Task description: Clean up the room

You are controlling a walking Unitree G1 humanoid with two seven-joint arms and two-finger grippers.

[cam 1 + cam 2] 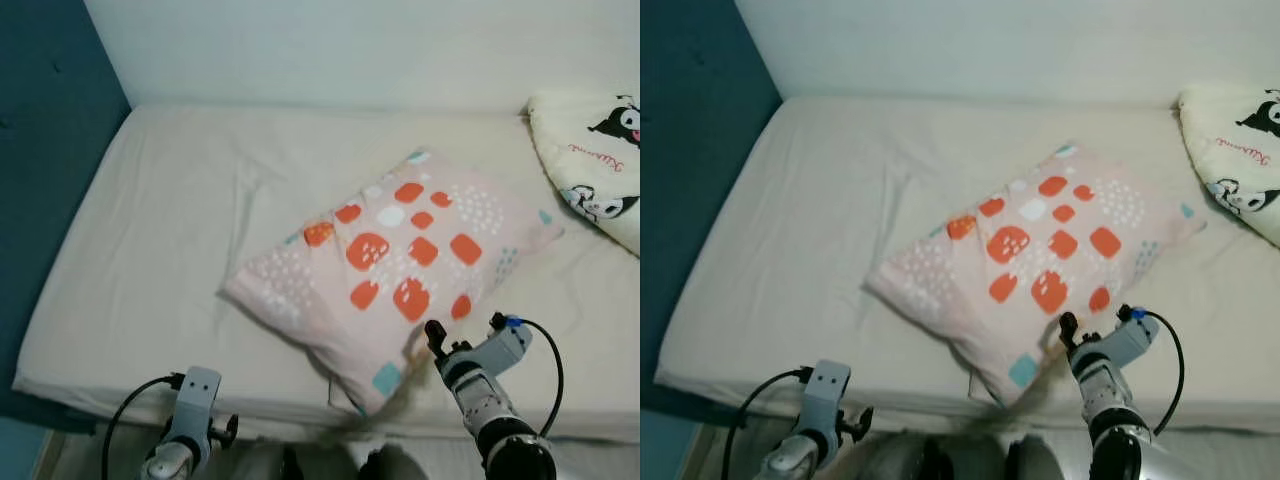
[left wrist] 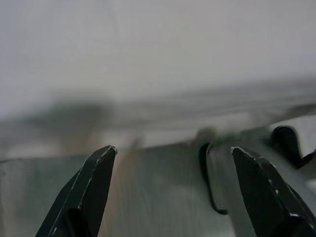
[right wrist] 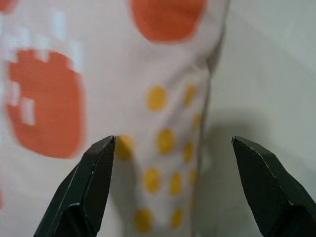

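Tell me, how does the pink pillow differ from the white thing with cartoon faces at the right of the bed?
The pink pillow carries orange, white and teal blotches; the cream blanket carries black-and-white cartoon figures. The pillow lies whole and askew mid-bed, one corner over the front edge; the blanket is cut off by the picture's edge. The right gripper, open, is at the pillow; nothing is near the blanket. Both rest on the bed sheet.

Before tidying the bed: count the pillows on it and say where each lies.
2. The pink pillow lies askew mid-bed, its side edge before the open right gripper. The white cartoon pillow sits at the bed's right edge, partly cut off.
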